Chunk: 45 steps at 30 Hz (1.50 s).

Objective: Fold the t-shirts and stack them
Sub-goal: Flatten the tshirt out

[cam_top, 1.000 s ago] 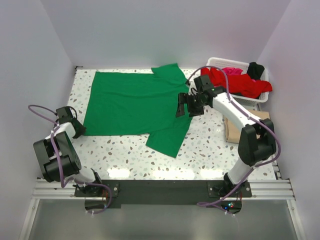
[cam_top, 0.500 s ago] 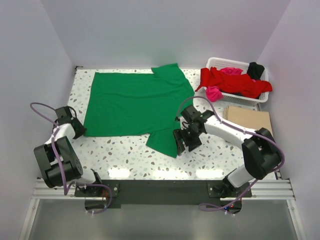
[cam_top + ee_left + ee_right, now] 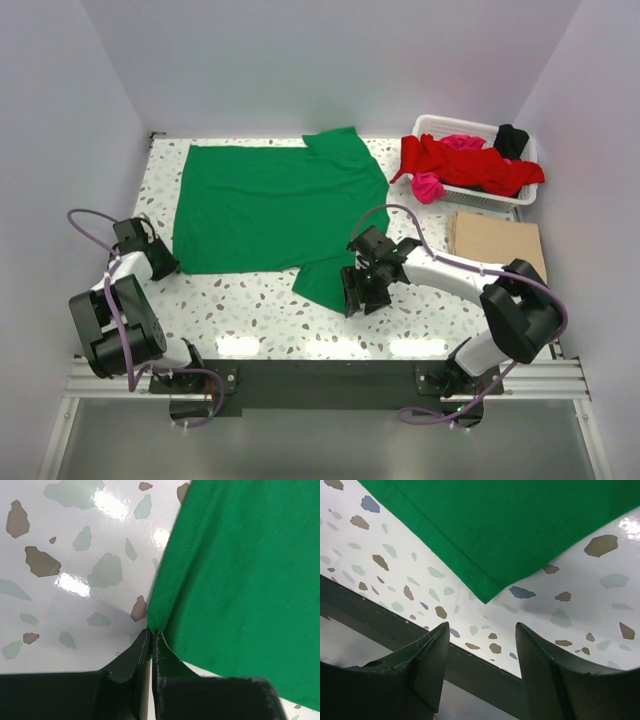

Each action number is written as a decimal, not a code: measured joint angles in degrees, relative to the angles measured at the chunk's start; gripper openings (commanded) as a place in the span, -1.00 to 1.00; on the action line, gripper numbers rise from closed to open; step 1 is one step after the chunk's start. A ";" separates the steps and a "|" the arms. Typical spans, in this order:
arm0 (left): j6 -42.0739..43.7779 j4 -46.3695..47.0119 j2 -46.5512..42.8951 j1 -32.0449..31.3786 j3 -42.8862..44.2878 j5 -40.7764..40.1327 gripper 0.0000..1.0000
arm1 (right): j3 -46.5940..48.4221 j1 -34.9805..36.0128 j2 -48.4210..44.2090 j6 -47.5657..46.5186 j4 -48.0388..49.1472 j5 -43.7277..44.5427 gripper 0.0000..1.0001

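Note:
A bright green t-shirt (image 3: 270, 205) lies spread flat on the speckled table. My left gripper (image 3: 166, 262) is shut on its near left hem corner (image 3: 156, 622). My right gripper (image 3: 354, 296) is open and empty, just above the near sleeve corner (image 3: 487, 594) of the green shirt (image 3: 520, 525). A folded tan t-shirt (image 3: 495, 240) lies at the right. Red (image 3: 455, 160), magenta (image 3: 428, 186) and black (image 3: 511, 138) shirts are heaped in a white basket (image 3: 432, 125).
The white lattice basket stands at the back right corner. White walls close the table at back and sides. The dark rail (image 3: 320, 378) with the arm bases runs along the near edge and also shows in the right wrist view (image 3: 485, 675).
My right arm has swung from the middle of the shirt's right edge down to the near sleeve corner, lowering there. The near left hem has shifted slightly. My left gripper stays shut on the corner.

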 measured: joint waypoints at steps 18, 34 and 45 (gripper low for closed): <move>0.00 0.70 0.00 0.00 -0.55 0.72 -1.00 | 1.09 5.31 4.04 9.88 2.69 10.47 -0.25; -0.04 0.61 -0.11 0.00 -0.55 0.96 -1.00 | 0.68 5.73 5.46 11.08 4.57 10.23 -1.00; -0.94 -1.90 -5.03 0.00 -0.52 -1.14 -1.00 | 0.46 6.03 -0.85 10.45 -2.86 8.22 -1.00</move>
